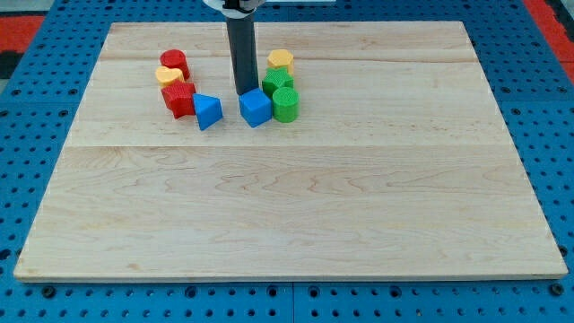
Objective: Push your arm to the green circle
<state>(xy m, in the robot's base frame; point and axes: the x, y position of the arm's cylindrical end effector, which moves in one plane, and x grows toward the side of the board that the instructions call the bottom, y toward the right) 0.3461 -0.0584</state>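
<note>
Camera view, single frame. Rod [240,49]: dark, straight, upright, entering from the view's top; no jaws, holds nothing. My tip [244,92] rests at board level just above the blue cube [255,108], apparently touching or all but touching its upper edge; exact contact cannot be told. Green circle [285,104]: a short green cylinder, standing just to the view's right of the blue cube and touching or nearly touching it, a little right of and below my tip. Second green block [277,80], shape unclear, directly above the green circle and close against it. Yellow block [281,60] above that, at the head of the right-hand cluster. Left-hand cluster: blue block [207,111], wedge-like, beside a red block [178,98]; yellow block [168,75] and another red block [174,61] above these. Board [287,206]: pale wood planks, on a blue perforated surface [27,161]. No writing or labels legible.
</note>
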